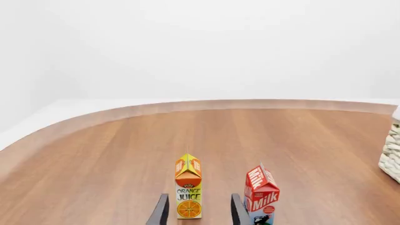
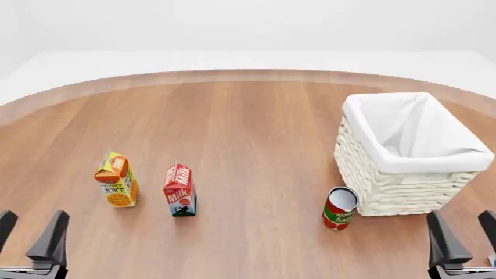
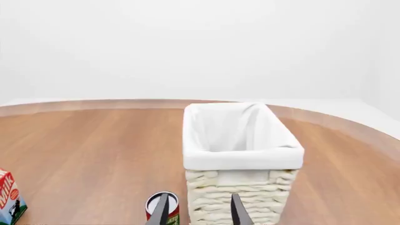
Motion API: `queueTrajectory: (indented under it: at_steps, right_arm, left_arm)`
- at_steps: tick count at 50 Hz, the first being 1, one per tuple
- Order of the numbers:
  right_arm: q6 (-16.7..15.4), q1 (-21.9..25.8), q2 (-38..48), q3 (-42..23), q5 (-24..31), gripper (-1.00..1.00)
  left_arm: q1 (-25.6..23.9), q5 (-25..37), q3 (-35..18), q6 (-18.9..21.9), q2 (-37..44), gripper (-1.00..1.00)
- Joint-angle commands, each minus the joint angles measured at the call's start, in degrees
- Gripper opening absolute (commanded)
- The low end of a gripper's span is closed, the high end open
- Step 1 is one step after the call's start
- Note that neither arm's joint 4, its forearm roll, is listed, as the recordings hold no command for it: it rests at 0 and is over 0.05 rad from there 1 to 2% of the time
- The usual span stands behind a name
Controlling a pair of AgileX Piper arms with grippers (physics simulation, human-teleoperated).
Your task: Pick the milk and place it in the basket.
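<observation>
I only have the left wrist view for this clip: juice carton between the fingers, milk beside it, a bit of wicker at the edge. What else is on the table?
Observer: A small red can stands in front of the basket, on its milk-facing corner.
Operator: Is anything already in the basket?
Observer: No, its white cloth lining shows nothing inside; the milk stands upright on the table.
Operator: Where is the right hand?
Observer: The right hand hangs open near the table's front edge, on the near side of the basket and pointed at it, holding nothing.
Operator: And the left hand from outside?
Observer: The left hand is open too, nearer than the juice carton and touching nothing.
</observation>
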Motion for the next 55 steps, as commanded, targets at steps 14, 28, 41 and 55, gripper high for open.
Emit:
queueTrajectory:
  at_steps: [14, 28, 41, 55]
  right_arm:
    - [-1.6, 3.4, 3.2, -0.8, -0.6, 1.0]
    - [-4.6, 9.3, 9.0, -5.2, -0.5, 1.0]
    - [-5.6, 15.6, 24.6, -5.2, -13.8, 1.0]
    - [-6.7, 22.0, 36.0, -8.5, -19.8, 1.0]
  left_arm:
    - [0.0, -0.1, -0.1, 0.0, 0.3, 1.0]
    - [0.0, -0.1, -0.1, 0.0, 0.3, 1.0]
    - [0.0, -0.1, -0.1, 0.0, 0.3, 1.0]
    - [0.0, -0.1, -0.1, 0.0, 0.3, 1.0]
